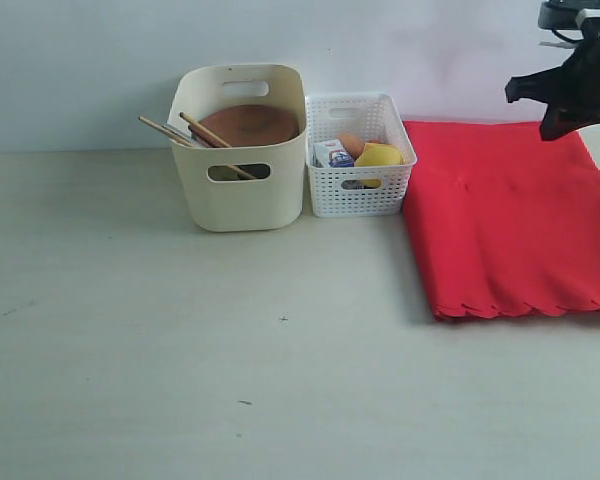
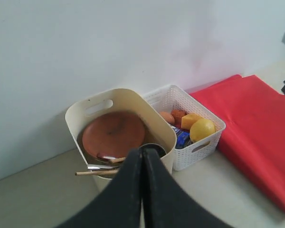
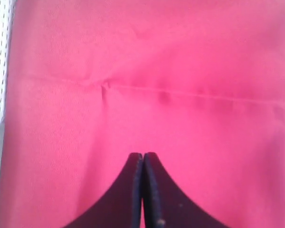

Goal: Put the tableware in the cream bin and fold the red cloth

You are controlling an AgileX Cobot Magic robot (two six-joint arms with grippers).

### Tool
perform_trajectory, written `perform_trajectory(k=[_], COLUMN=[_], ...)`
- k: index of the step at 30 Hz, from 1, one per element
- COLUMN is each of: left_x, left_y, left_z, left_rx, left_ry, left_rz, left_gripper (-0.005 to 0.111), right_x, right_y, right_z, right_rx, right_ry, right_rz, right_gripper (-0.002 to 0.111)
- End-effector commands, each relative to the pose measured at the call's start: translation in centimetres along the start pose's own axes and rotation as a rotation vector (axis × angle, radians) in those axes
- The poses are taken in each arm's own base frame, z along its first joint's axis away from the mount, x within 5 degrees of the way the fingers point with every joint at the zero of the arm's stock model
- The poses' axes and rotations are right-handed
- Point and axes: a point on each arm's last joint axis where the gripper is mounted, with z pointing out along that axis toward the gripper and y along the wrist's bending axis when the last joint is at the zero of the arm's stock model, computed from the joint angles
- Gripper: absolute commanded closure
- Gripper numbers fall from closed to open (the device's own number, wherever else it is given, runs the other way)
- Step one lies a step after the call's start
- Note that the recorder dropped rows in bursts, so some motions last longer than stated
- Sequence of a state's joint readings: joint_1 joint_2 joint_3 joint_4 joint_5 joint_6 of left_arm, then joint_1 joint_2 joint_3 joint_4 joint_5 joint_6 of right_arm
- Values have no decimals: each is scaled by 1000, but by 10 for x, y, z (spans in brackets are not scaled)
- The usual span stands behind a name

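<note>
Here shows the round brown plate [image 1: 248, 125] and chopsticks [image 1: 165, 130] stowed inside the cream bin [image 1: 242, 195], seemingly to free the tabletop [image 1: 130, 350] for folding. Places the red cloth [image 1: 510, 220] flat beside the white basket [image 1: 360, 190]. Presents the left claw [image 2: 142, 150] and, above the cloth, the right claw [image 3: 143, 156] pinched closed, empty

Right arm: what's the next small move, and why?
Probably lift the right gripper up and away, empty. It is shut, above the red cloth and holding none of it. The cloth lies flat and looks doubled over, with layered edges in the left wrist view. The round brown plate and chopsticks already sit in the cream bin.
</note>
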State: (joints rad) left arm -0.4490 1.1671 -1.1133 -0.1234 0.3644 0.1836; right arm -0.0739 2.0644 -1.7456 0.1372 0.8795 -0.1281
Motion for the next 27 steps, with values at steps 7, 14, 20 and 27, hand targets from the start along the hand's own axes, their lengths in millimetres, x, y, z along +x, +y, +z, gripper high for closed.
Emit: perform_trajectory(k=[7,14,20,27], left_x=[14,23,36,49], left_y=[0,0,0,-2], left_z=[27,34,30,1], left_rx=[3,11,-1,-13], left_ry=[70,118,83,28], left_rz=[-3,64,100,101], left_gripper=[107,107,107,107], right_x=[60,103,138,184], right_y=[5,12,22,43], right_z=[-76,-129,-168,-212], right_rx=[56,71,32,-62], right_ry=[-64,-136,-290,-447], right_rz=[-65,-77,-39,-66], right_gripper=[108,108,108,108])
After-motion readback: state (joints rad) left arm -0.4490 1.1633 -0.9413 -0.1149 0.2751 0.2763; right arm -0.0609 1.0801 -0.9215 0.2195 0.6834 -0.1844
